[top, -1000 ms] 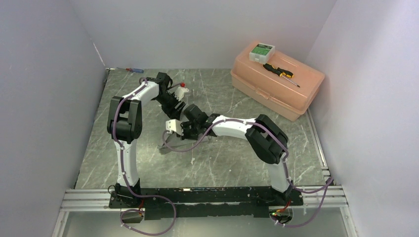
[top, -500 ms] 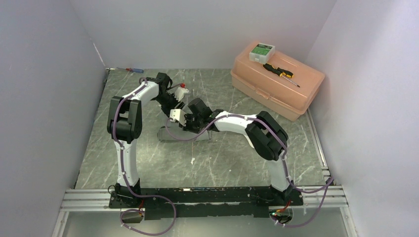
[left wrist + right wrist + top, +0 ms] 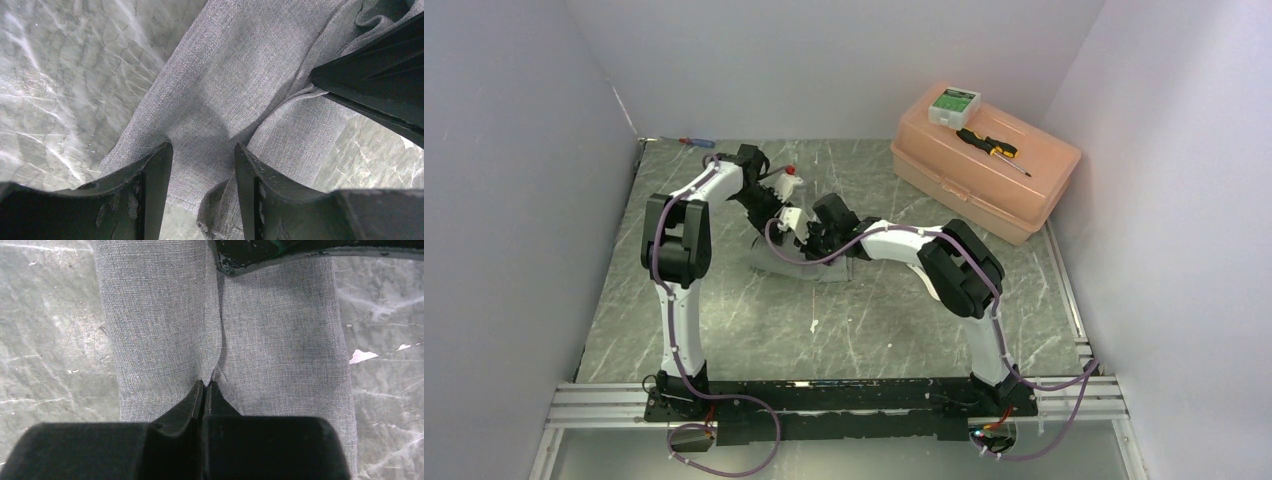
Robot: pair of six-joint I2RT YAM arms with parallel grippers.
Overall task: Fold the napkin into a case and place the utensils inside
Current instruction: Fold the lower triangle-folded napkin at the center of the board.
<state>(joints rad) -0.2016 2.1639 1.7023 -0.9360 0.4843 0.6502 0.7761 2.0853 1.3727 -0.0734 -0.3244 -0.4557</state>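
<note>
Napkin: grey cloth with a coarse visible weave, lying mid-table in soft folds on the table, a hard, glossy grey-green surface with pale marble veining. One long crease runs up the cloth from the right gripper, whose black jaws are pressed together on a raised ridge of the fabric. Left gripper: jaws apart, tips low over the cloth and straddling a fold; I cannot tell whether they touch it. Both arms reach inward, elbows raised at the sides, wrists angled down and nearly meeting above the napkin. The right arm's forearm stretches leftward.
</note>
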